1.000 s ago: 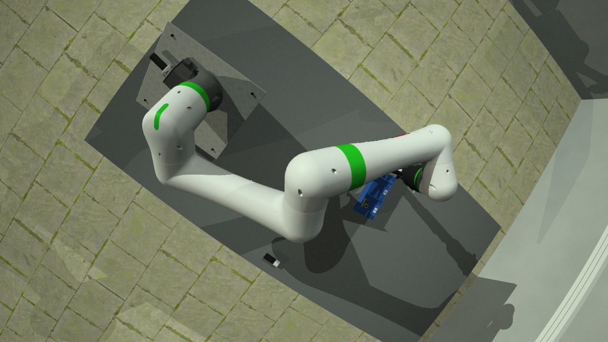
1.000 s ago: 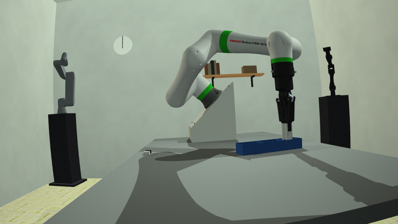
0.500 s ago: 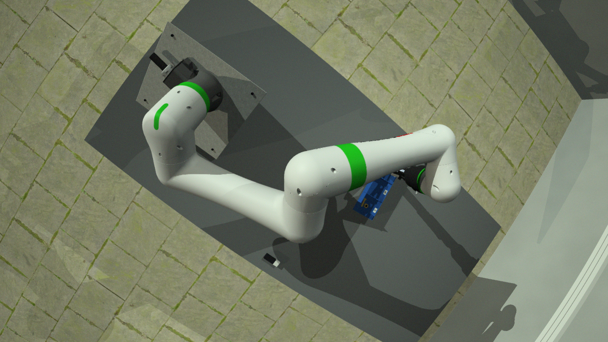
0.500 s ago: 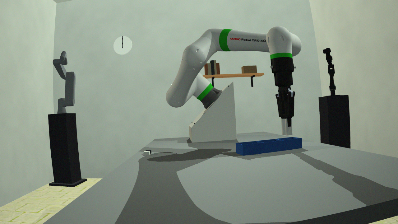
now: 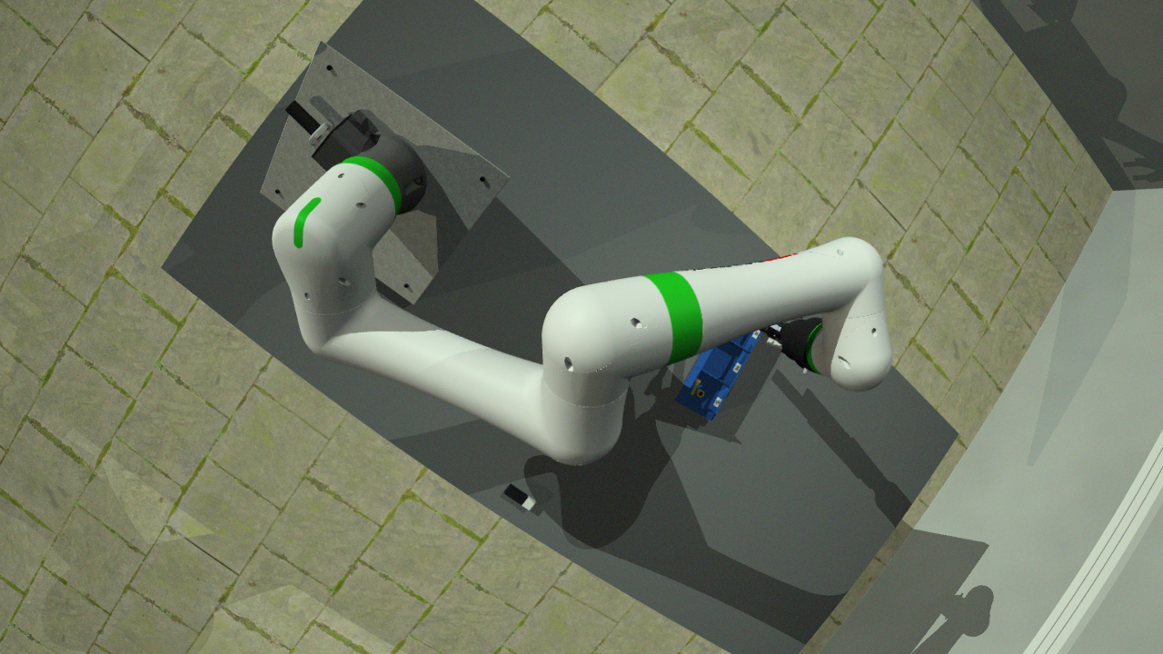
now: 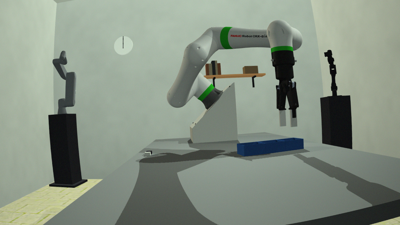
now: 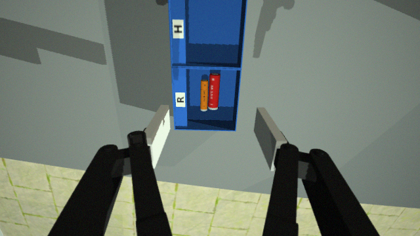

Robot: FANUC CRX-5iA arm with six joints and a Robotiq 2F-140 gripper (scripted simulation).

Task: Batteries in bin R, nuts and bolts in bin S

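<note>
Watching for a bin strike first: claw is spread wide, nothing held, hovering above the end of bin R. Pads straddle its width in wrist view, so a straight drop with that spread could pinch or shove the walls and tip the joined bins. They look flat on the tabletop now.

Orange battery and fatter red battery lie side by side inside R, below the rim. Re-entering could roll them or stand one up over the wall; no reason to.

Brass-coloured hardware sits in the far bin, presumably S; label unreadable, exact count too. Arm hides part of the tabletop in top view, so a missed loose part is possible. Check before calling it done.

Materials: bins matte blue plastic-looking, square-cornered, thin-walled, white labels. Batteries smooth cylinders, printed sleeves, pale ends. Pads flat pale slabs on black linkages. Small black-and-white block well apart, identity unclear.

Tool higher, fingers wider apart.
</note>
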